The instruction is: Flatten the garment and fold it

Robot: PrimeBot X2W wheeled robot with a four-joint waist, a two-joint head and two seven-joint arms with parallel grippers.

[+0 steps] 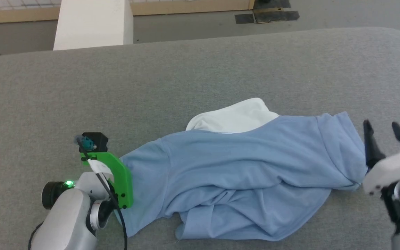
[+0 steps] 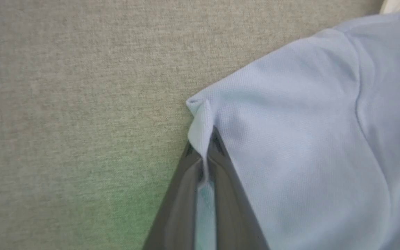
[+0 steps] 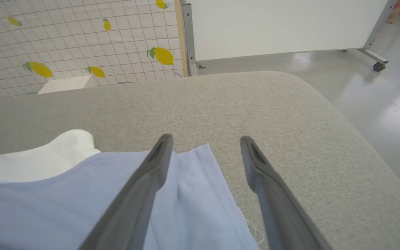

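Nearest the head camera, the left pincer (image 2: 202, 142) is clamped shut on a pinched-up corner of the garment (image 1: 241, 173), at the shirt's left end close to the near-left part of the desk (image 1: 200, 69). From that grip the crumpled blue shirt stretches rightward, its long axis running along the desk's near edge, with a white cloth (image 1: 234, 116) showing from under its far side.

At the other end the right pincer (image 1: 381, 125) stands spread wide, gripping nothing. In its wrist view one finger lies over the shirt's right-hand hem and the other over bare desk, so the hem edge falls between the two. The tips do not touch the cloth.

My reading is that the next move turns on this: the right arm is the one at the free end, and it needs to drop and close on that hem so both ends can be drawn apart along the long axis.
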